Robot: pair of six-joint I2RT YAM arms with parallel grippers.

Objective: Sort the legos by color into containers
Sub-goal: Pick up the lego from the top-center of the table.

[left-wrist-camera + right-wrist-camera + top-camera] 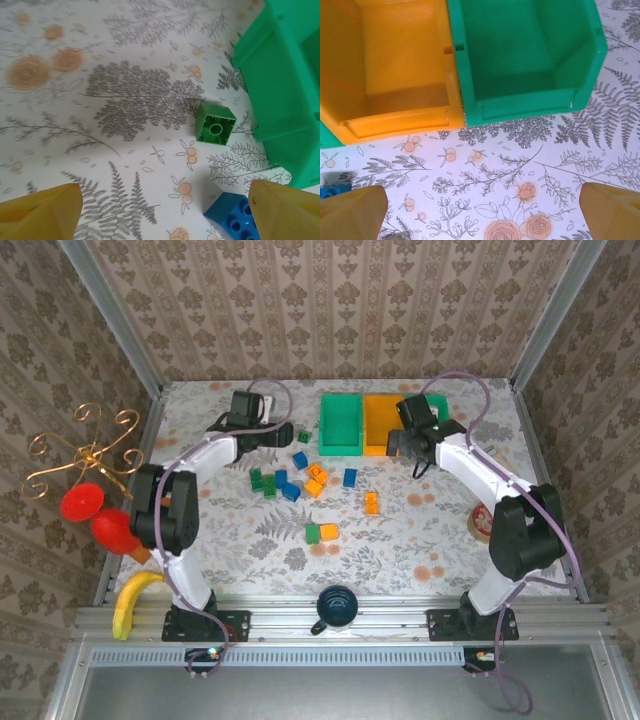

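Left gripper [162, 212] spread wide, empty, near a green lego [215, 123] just left of the green bin [285, 85]; blue lego [232, 220] cut off. Right gripper [482, 212] wide, empty, facing orange bin [400, 65]; third bin [325, 137] mostly out of frame.

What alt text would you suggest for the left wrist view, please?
A small green brick lies hollow side up on a floral tablecloth, beside a green bin. The left gripper hangs open over the cloth, with a blue brick beside one yellow fingertip.
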